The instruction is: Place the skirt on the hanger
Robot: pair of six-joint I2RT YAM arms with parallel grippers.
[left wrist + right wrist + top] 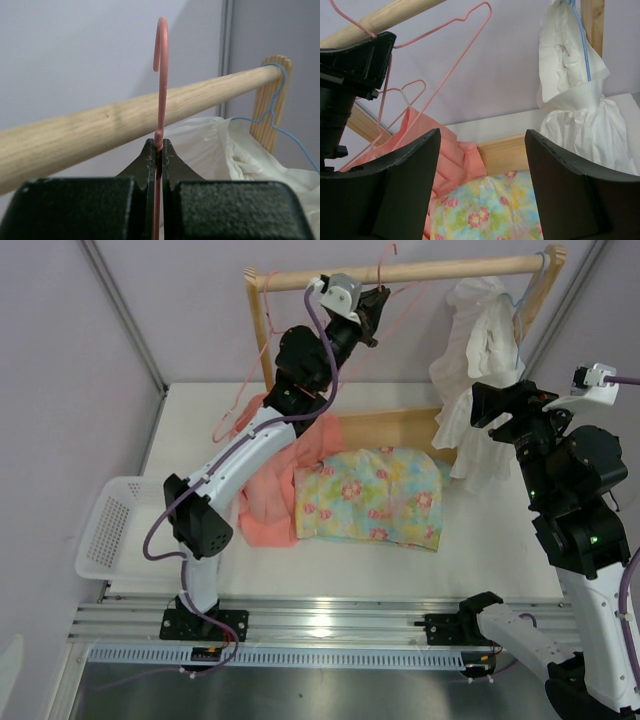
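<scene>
Upper middle in the top view, the left claw (374,308) is pinching the thin pink wire hanger (161,75) by the round wooden rail (100,125); its wrist view is showing that tight grip. The soft floral skirt (370,495) is lying flat mid-frame; the right claw (482,150) is gaping empty

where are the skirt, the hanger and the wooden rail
skirt (370,495): top view, middle of the floral cloth
hanger (163,65): left wrist view, straight stem of the hook
wooden rail (75,135): left wrist view, left stretch of the bar
</scene>
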